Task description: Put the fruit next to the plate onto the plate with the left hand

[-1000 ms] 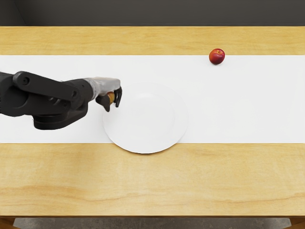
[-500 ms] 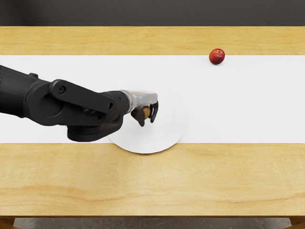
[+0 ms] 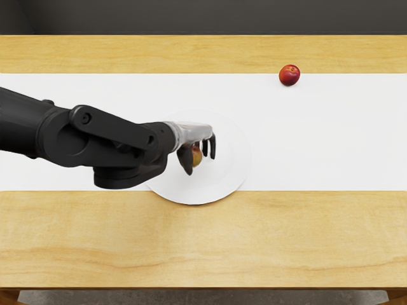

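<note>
White plate (image 3: 224, 173) on a white runner (image 3: 331, 140) across a pale wooden table (image 3: 203, 241), seen from the head view and rendered in simulation. Every place below is given relative to this plate.

The dark left arm (image 3: 76, 136) reaches in across the plate's left rim. The left hand (image 3: 196, 143) is over the plate's middle, slightly left of centre. One second ago the hand was just outside the left rim. Half a second ago it had already crossed onto the plate. Since then it has barely travelled and has mainly settled a little lower.

The fingers (image 3: 212, 147) point down, with the thumb on the side nearer the camera. Between them sits the small orange fruit (image 3: 196, 155). The hand still cages it, though the fingers look less tightly curled than half a second ago. Whether the fruit already touches the plate's surface cannot be told from this angle.

For the task, this probably means the carry is finished and only the release remains. Opening the fingers here should leave the fruit well inside the rim.

As a container, the plate holds nothing apart from the fruit in the hand above it. A red fruit (image 3: 289, 75) lies well beyond the plate's far right side, on the runner's far edge, untouched. The right arm is not visible.
</note>
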